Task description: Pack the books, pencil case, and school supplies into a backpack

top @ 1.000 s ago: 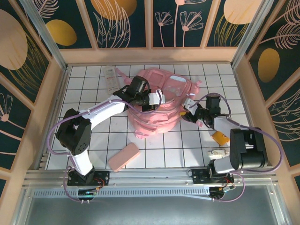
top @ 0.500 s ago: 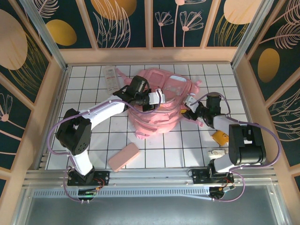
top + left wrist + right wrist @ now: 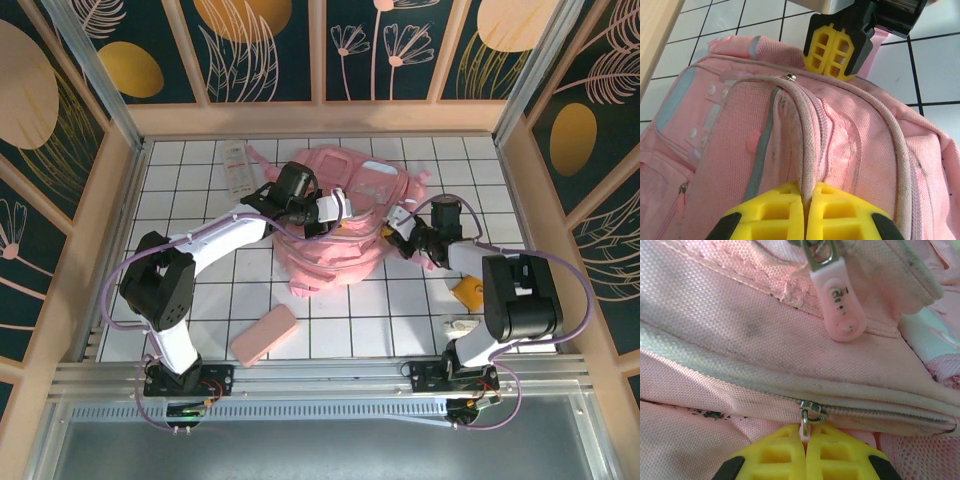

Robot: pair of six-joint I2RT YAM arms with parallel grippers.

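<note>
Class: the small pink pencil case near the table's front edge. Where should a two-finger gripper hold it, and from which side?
Grip the pencil case across its narrow width at mid-length, coming down from above. It lies flat on the table, slanted near-left to far-right, with bare tiles along both long sides, so jaws turned square to that slant should fit.

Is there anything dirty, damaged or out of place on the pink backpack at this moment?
Yes, the backpack looks dirty: grey smudges on the pink fabric and dark specks below the zipper, in the right wrist view. No tear shows. The right claw is shut on a small zipper pull.
</note>
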